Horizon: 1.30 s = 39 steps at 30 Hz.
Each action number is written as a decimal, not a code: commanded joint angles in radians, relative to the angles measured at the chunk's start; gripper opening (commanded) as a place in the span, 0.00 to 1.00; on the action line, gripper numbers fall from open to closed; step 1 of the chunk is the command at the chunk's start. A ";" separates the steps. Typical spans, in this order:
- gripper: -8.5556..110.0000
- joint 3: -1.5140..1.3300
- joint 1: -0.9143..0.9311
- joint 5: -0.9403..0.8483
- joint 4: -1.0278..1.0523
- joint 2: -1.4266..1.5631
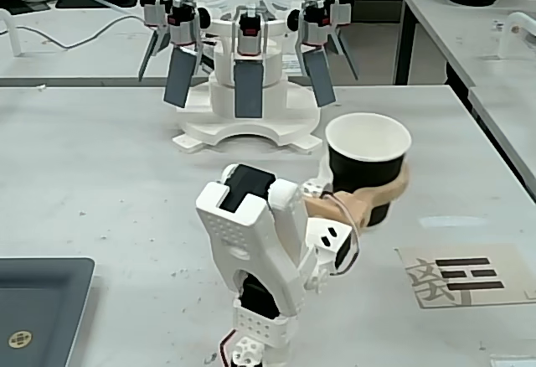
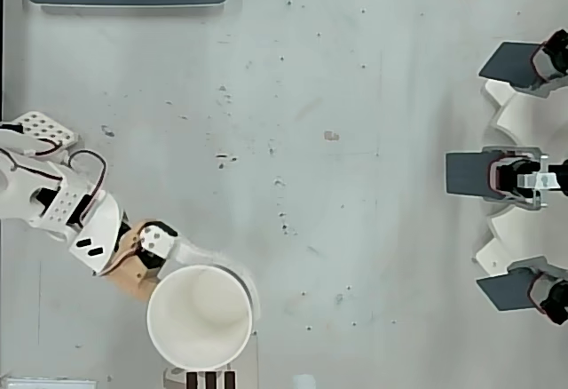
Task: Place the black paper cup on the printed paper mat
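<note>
The black paper cup (image 1: 368,170) is held upright, clamped around its body by the gripper (image 1: 381,193), apparently lifted off the table (image 1: 100,174). The printed paper mat (image 1: 467,276) lies nearer and to the right in the fixed view, uncovered. If squeezed hard, the thin wall could be crushed; released off-centre, the mat's edge could be overhung.

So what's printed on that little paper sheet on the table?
Black horizontal bars and a grey Chinese-style character on beige paper mat, best seen in the fixed view.
</note>
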<state>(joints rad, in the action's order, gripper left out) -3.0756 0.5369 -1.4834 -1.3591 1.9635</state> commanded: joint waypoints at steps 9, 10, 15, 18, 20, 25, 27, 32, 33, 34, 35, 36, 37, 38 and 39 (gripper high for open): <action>0.17 0.216 0.204 -0.003 -0.028 -0.169; 0.17 0.239 0.218 -0.005 -0.028 -0.189; 0.17 0.354 0.288 -0.008 -0.028 -0.293; 0.17 0.410 0.322 -0.009 -0.028 -0.354; 0.17 0.445 0.337 -0.011 -0.028 -0.397; 0.16 0.557 0.370 -0.017 -0.028 -0.523; 0.16 0.612 0.379 -0.017 -0.028 -0.580; 0.16 0.739 0.388 -0.014 -0.028 -0.707; 0.16 0.758 0.388 -0.012 -0.028 -0.729; 0.16 0.778 0.388 -0.011 -0.029 -0.750; 0.16 0.798 0.388 -0.006 -0.034 -0.775; 0.16 0.815 0.388 -0.006 -0.041 -0.796; 0.16 0.833 0.388 -0.006 -0.048 -0.821; 0.16 0.848 0.388 -0.006 -0.055 -0.841; 0.16 0.861 0.388 -0.006 -0.061 -0.862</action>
<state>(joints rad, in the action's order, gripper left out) -2.2734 0.9127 -1.4926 -1.3867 1.1106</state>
